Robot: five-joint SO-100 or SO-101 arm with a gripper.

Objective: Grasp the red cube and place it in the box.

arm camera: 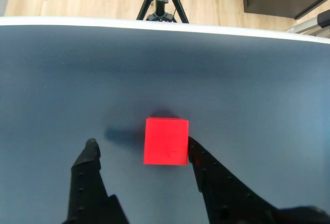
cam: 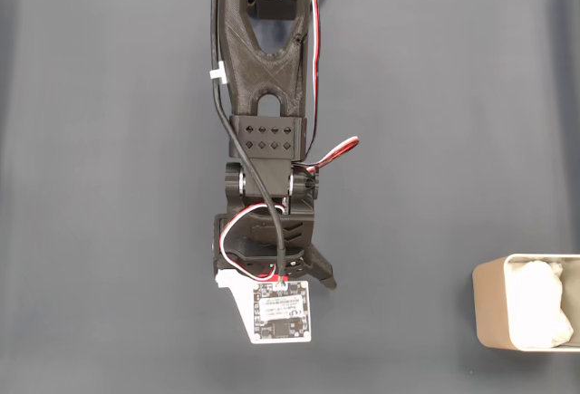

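Observation:
In the wrist view the red cube (arm camera: 166, 141) rests on the dark mat between my gripper's fingers. My gripper (arm camera: 142, 147) is open, low over the mat. The right finger (arm camera: 206, 172) touches or nearly touches the cube's right side, while the left finger (arm camera: 88, 167) stands a wide gap away from it. In the fixed view my arm (cam: 267, 131) reaches down from the top middle and hides the cube under its wrist. The box (cam: 485, 308), beige-grey with white padding (cam: 539, 308) inside, stands at the lower right edge, far to the right of the arm.
The dark grey mat (cam: 109, 186) covers the table on both sides of the arm. In the wrist view the table's far edge (arm camera: 206, 27) runs across the top, with a black tripod (arm camera: 162, 0) on a wooden floor beyond it.

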